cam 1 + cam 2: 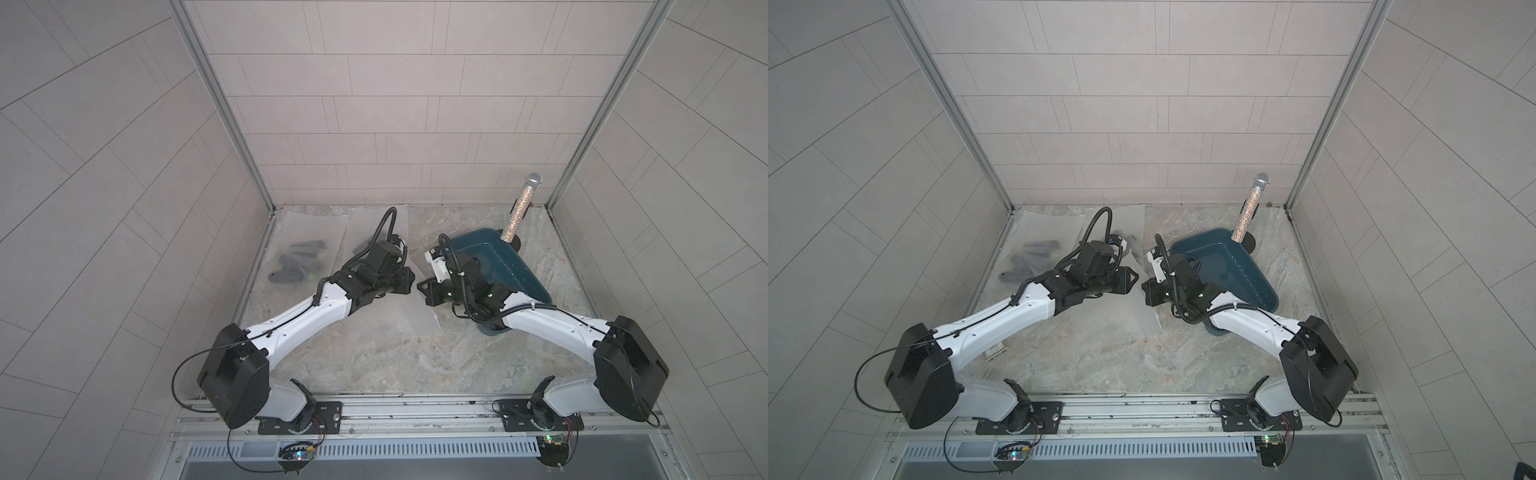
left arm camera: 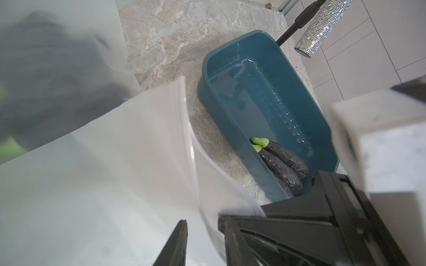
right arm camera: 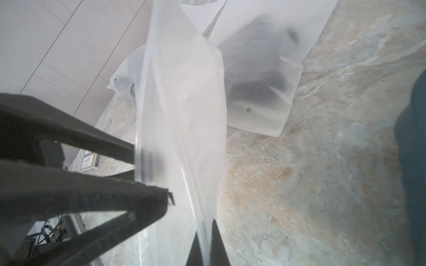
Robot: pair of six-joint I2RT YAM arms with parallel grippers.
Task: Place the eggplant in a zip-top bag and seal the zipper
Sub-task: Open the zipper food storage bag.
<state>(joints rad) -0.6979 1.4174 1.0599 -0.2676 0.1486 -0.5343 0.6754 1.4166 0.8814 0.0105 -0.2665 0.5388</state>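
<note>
Right end effector [image 3: 205, 232], cropped, pinching translucent bag [image 3: 184, 115].

In a top view I see the left gripper [image 1: 409, 283] and right gripper [image 1: 424, 290] nose to nose at center frame over 1 translucent zip-top bag [image 1: 399, 320], blue tub [image 1: 498, 257] just right.

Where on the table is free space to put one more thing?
Free: front marble, between the held bag and the base rail; also right of the teal bin. Crowded: back left with filled bags, and the centre.
</note>
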